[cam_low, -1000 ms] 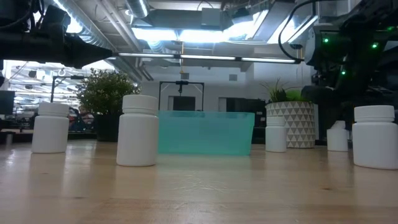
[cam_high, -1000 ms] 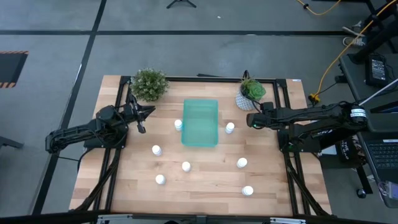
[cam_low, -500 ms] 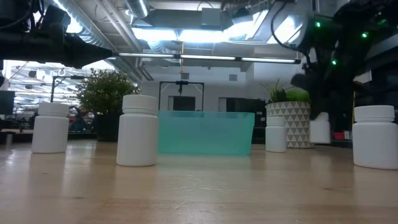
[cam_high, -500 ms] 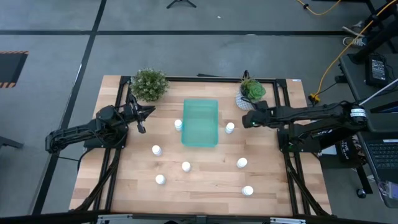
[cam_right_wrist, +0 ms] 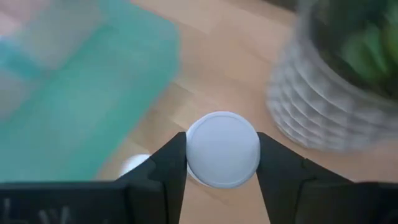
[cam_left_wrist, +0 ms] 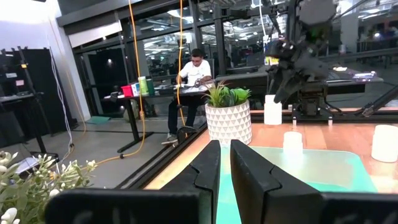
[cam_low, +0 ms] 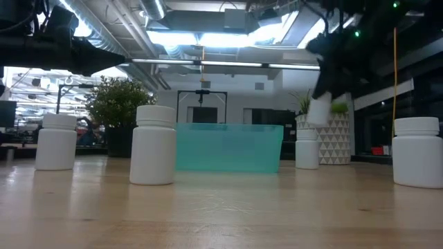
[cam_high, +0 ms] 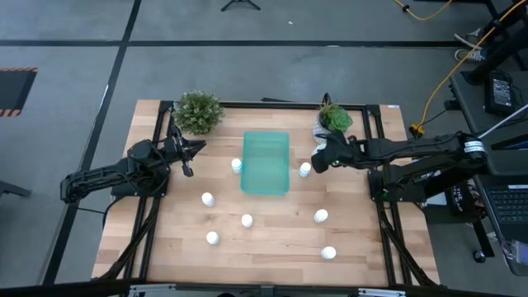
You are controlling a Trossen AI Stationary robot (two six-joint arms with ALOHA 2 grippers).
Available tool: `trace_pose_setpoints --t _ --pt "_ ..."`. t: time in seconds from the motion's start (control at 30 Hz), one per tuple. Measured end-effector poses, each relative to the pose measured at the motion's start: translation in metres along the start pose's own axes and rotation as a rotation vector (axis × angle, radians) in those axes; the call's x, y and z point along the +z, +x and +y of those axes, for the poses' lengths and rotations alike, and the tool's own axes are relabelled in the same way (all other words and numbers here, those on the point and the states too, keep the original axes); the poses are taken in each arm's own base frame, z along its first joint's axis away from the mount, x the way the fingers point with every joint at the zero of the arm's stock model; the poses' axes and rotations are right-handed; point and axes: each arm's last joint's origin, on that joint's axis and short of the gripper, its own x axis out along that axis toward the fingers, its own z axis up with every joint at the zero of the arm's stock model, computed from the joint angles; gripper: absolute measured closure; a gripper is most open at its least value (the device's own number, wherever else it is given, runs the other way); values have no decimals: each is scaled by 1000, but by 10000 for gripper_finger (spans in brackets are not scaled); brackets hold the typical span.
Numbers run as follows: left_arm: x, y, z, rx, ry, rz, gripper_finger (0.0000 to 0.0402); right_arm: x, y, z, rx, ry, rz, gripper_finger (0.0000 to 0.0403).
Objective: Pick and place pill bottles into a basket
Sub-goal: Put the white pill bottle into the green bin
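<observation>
Carrying one pill bottle (cam_right_wrist: 222, 149) in the right claw (cam_right_wrist: 222, 163), I am holding it off the bench (cam_high: 272, 239), between the white patterned plant pot (cam_high: 326, 132) and the basket (cam_high: 266, 163). The claw's two fingers (cam_right_wrist: 166, 165) are clamped on the bottle's sides, cap toward the wrist camera. In the low view the bottle is hanging tilted, clear of the surface.

The basket is sitting at the middle of the bench, and I am seeing no bottle inside it, so I am judging the task to be at its start. Seven bottles are standing loose on the bench: one (cam_high: 237, 166) just beside the basket's left wall, one (cam_high: 304, 170) just beside its right wall under the right arm, and five scattered nearer the front edge.

The left claw (cam_left_wrist: 224, 163) is waiting at the bench's left side near the bushy plant (cam_high: 198, 111), its fingers together and holding nothing.
</observation>
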Motion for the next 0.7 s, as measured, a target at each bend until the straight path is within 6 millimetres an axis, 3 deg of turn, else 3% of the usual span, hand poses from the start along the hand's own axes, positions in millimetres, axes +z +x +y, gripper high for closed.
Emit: trace_pose_setpoints --t 0.47,0.7 --pt "0 0 0 -2 0 -1 368 15 -28 31 195 -180 -122 248" --pt "0 0 0 -3 0 0 368 21 -31 38 251 -252 -186 248"
